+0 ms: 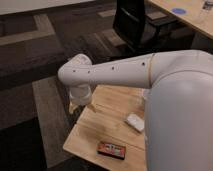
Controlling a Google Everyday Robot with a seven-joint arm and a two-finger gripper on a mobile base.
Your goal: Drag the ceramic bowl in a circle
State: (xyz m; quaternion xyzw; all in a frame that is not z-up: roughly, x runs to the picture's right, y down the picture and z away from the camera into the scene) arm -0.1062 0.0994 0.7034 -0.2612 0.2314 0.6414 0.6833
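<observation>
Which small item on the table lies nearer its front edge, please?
The dark red packet; the white item lies farther back. The gripper is at the table's left corner.

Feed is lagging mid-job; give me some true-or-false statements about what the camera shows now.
1. The gripper hangs at the wooden table's far left corner. True.
2. The ceramic bowl sits in plain view mid-table. False: no bowl shows; the arm covers part of the table.
3. A dark red packet lies near the table's front edge. True.
4. The small white object rests on the packet. False: they lie apart.
5. A black chair stands beyond the table. True.
</observation>
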